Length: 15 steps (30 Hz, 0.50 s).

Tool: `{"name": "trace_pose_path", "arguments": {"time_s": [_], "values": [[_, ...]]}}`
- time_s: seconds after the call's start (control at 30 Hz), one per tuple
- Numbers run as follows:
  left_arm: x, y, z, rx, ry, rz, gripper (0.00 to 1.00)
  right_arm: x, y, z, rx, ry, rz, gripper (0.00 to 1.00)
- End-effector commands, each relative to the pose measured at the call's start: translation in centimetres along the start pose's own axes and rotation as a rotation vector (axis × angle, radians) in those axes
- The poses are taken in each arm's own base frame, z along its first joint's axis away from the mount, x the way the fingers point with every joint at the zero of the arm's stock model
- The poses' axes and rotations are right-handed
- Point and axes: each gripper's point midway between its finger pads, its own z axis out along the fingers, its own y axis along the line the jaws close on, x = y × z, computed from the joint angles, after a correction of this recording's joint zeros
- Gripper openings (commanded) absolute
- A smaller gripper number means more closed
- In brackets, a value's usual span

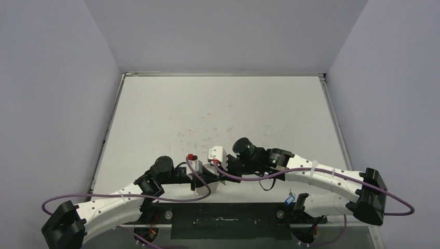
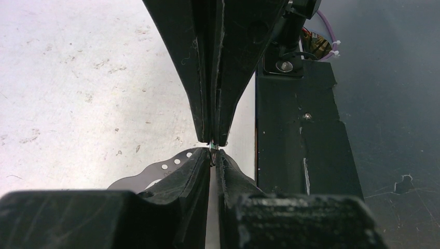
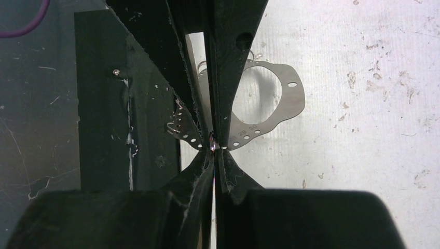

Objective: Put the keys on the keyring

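We see the right gripper (image 3: 214,152) clamped on the rim of the keyring (image 3: 293,106). The left gripper (image 2: 212,155) meets it tip to tip, jaws drawn together. The rim shows at their tips. The blue key (image 1: 289,198) lies by the base of the right arm (image 1: 321,175); the green one is hidden from us.

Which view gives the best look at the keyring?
The right wrist view: the keyring shows most of its thin pale loop and the holes along its rim. The left wrist view catches only a short arc of it; the top external view shows it small and partly hidden.
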Motion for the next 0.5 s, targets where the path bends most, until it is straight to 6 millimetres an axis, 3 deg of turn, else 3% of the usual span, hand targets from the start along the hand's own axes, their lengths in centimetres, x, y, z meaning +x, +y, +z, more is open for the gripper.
{"name": "trace_pose_path", "arguments": {"time_s": [0.0,0.13,0.23,0.3,0.4,0.47], "values": [[-3.4,0.2,0.5,0.008,-0.093,0.061,0.09,-3.6,-0.2,-0.8,0.023,-0.106,-0.034,0.00],[-3.4,0.1,0.6,0.017,-0.094,0.060,0.00,-3.8,-0.3,-0.7,0.030,-0.111,-0.031,0.00],[-3.3,0.0,0.6,0.018,-0.094,0.062,0.00,-3.7,-0.8,-0.9,0.059,-0.114,-0.032,0.04],[-3.3,0.1,0.4,0.009,-0.101,0.063,0.00,-3.7,-1.3,-1.2,0.102,-0.129,-0.025,0.17],[-3.5,0.2,0.1,-0.015,-0.125,0.064,0.00,-4.2,-2.2,-2.3,0.178,-0.198,-0.023,0.52],[-3.7,0.4,-0.1,-0.034,-0.154,0.067,0.00,-4.6,-2.1,-3.2,0.200,-0.264,-0.044,0.63]]}}
